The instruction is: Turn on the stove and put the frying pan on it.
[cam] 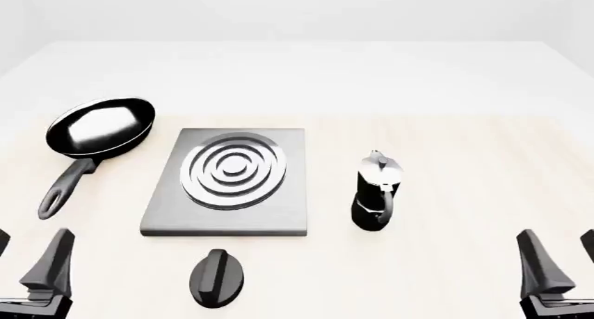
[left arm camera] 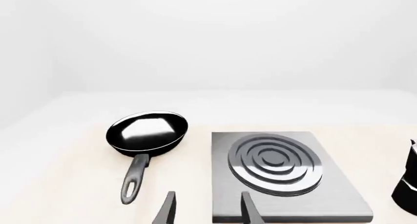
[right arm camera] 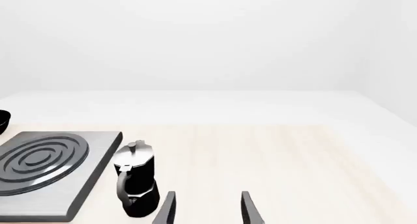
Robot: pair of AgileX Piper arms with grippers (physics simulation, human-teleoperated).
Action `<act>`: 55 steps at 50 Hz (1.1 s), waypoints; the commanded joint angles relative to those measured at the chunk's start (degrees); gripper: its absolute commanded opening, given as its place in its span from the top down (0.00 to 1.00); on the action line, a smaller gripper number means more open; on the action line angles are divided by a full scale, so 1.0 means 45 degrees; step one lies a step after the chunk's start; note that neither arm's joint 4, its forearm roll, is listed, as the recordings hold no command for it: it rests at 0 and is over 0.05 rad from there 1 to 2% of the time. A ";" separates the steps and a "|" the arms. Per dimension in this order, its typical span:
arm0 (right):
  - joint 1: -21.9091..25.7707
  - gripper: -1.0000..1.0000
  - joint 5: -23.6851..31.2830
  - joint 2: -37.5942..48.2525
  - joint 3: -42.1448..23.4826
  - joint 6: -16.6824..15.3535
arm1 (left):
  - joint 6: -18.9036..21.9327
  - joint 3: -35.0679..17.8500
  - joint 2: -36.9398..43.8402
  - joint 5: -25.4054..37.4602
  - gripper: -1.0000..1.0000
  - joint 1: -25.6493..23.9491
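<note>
Black frying pan [cam: 100,127] lies left of the grey stove [cam: 228,182], knob [cam: 216,278] nearer; both hands, left [left arm camera: 207,210] and right [right arm camera: 207,210], hover released, holding nothing.

Both wrist views crop things: the moka pot [left arm camera: 407,185] at one edge, the frying pan [right arm camera: 3,120] at another.

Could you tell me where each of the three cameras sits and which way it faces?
Front view: above and behind the arms, facing forward over the table; both grippers' fingers show at its lower corners.
Left wrist view: behind the left gripper, facing the frying pan and stove.
Right wrist view: behind the right gripper, facing the moka pot.
Shared: both wrist views show the stove and moka pot.
</note>
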 commanded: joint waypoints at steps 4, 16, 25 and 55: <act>-0.0001 0.00 -0.0015 0.0059 -0.0033 0.0000 | 0.0307 -0.0832 0.0004 0.0788 0.00 -0.0179; -0.0001 0.00 -0.0015 0.0060 -0.0033 -0.0001 | 0.0390 -0.2463 -0.0013 0.2646 0.00 -0.1653; 0.0000 0.00 -0.0015 0.0060 -0.0033 0.0001 | 0.0258 -0.3727 0.0192 0.4716 0.00 -0.2887; -0.0001 0.00 -0.0014 0.0060 -0.0033 -0.0001 | 0.1708 -0.5805 0.1356 0.8600 0.00 -0.5946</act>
